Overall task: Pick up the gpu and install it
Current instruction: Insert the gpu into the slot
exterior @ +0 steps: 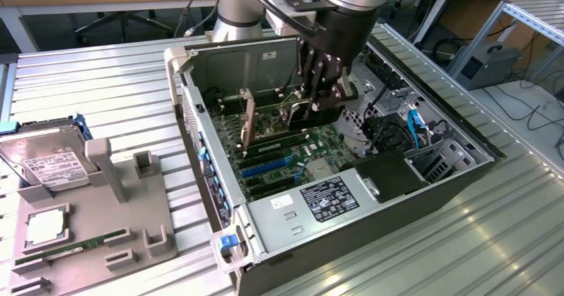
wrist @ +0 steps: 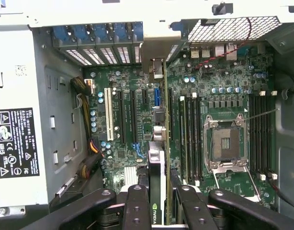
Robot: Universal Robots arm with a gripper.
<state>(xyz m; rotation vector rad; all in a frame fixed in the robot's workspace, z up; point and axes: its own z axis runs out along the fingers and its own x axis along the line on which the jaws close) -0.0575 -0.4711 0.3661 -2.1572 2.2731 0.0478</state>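
The gpu [wrist: 156, 172], a thin black card with a green logo on its top edge, stands on edge inside the open computer case [exterior: 458, 177]. Its silver bracket [wrist: 155, 64] reaches the rear slot openings. My gripper [wrist: 162, 206] is shut on the card's top edge, one black finger [wrist: 137, 203] on each side. In the exterior view the gripper [exterior: 319, 101] reaches down into the case over the green motherboard [exterior: 282, 157], and the gpu [exterior: 277, 121] hangs below it with its bracket end toward the exterior view's left. Whether the card sits fully in its slot I cannot tell.
The case walls and drive cage [exterior: 432, 157] close in around the arm. A power supply [exterior: 321, 197] sits at the near end. The bare CPU socket [wrist: 227, 142] lies beside the card. A grey fixture [exterior: 97, 243] at the exterior view's left holds a hard drive [exterior: 44, 157] and memory stick [exterior: 66, 251].
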